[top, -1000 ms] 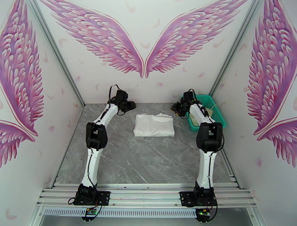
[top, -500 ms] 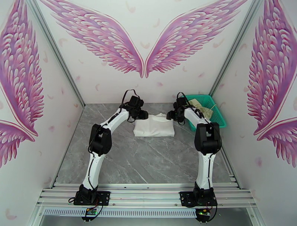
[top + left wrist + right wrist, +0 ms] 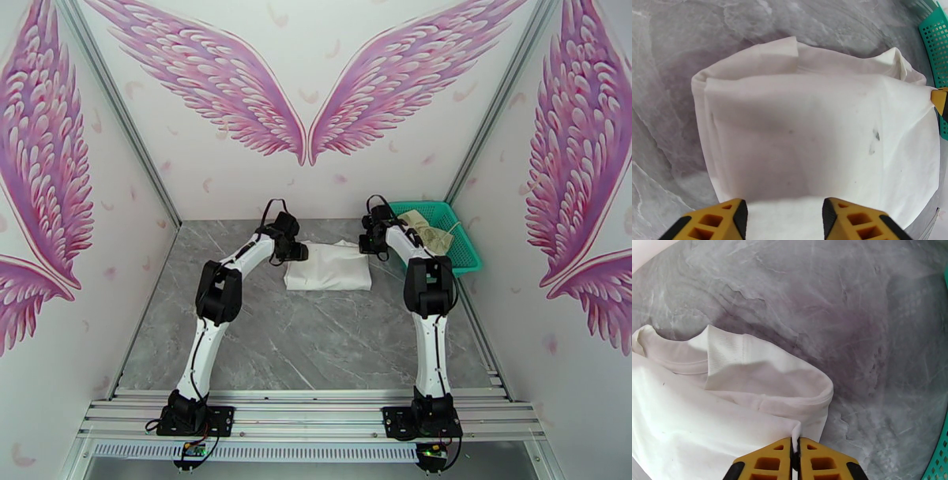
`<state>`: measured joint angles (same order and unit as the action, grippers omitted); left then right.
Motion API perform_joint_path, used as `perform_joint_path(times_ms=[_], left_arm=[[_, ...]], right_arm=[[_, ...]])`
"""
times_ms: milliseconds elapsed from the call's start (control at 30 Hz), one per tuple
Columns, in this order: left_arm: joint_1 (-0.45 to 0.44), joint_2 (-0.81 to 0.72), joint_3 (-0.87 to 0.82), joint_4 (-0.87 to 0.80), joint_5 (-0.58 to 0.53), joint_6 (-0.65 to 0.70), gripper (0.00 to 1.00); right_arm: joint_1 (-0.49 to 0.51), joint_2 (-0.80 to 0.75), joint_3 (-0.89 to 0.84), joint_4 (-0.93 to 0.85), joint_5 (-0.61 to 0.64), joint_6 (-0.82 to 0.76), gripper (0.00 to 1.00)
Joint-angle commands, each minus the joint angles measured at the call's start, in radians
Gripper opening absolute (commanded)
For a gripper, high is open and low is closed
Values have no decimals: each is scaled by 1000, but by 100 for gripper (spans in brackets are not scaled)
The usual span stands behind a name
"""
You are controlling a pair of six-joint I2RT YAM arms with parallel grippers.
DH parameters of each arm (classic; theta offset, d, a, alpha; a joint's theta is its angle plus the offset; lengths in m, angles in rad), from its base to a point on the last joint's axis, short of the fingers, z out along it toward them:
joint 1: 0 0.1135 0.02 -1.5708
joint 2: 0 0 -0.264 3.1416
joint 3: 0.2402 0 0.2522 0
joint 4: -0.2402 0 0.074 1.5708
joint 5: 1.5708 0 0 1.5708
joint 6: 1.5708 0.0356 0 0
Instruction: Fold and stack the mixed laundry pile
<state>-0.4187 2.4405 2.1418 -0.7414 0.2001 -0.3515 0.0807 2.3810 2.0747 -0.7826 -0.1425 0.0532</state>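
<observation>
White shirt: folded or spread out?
Folded: the shirt lies as a compact layered rectangle on the table; right gripper pinches its corner.

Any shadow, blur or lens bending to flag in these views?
Top view: even light, sharp, no glare. Left wrist view: a soft grey shadow lies across the shirt, with focus good. Right wrist view: a mauve shadow on the table beside the shirt; the table's far edge curves from the wide lens.

High overview; wrists close over shirt [image 3: 328, 266]
</observation>
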Motion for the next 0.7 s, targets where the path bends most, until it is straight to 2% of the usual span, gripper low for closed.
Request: perform_joint_path(times_ms=[0,233,367,567,667], left_arm=[[9,2,40,6,-9,-12,56],[14,2,47,34,-46,-43,56],[20,23,61,40,-122,-90,57],[28,88,136,24,-202,-101,67],[37,121,156,52,-182,-102,67]], right_arm=[[-2,-16,38,-9,-6,-9,0],[-3,-31,57,48,3,-7,0],[-2,15,107,58,15,0,0],[-3,49,135,128,-14,29,0],[-3,89,193,113,-14,41,0]])
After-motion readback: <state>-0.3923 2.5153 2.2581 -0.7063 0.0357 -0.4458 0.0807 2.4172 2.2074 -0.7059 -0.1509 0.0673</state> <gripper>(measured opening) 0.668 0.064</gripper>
